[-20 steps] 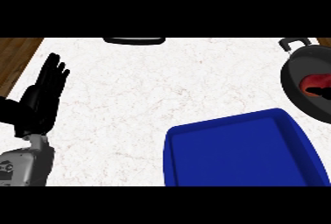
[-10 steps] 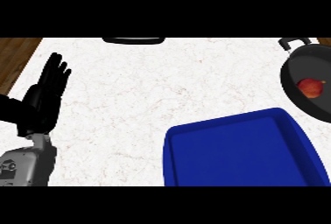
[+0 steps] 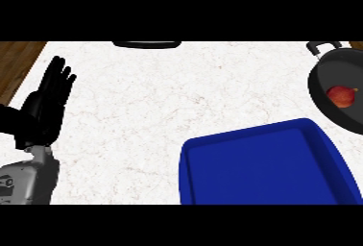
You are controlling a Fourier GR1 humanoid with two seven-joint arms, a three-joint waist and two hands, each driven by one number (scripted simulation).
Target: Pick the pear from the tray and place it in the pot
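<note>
The pear [image 3: 342, 96], reddish and small, sits inside the dark pot [image 3: 327, 67] at the right edge of the frame, a little left of the pot's middle and clear of its rim. The blue tray [image 3: 262, 168] fills the lower right and has nothing in it that I can see. So by the look of things the placing is already done.

The left hand [image 3: 48, 103] shows at the left edge, resting with its fingers [image 3: 60, 74] straight and pointing up the frame, holding nothing. The right hand is nowhere in view, so I cannot speak for it.

If the pear had to be taken up again, I would judge it light and firm but smooth-skinned, rounded enough to roll or slip, and liable to bruise. The widest part of its body looks the best place to close round it, coming down from above, since the pot's wall crowds it from the side.

A dark object [image 3: 147, 44] lies at the top edge on the pale counter [image 3: 163, 101]; I cannot tell what it is.
</note>
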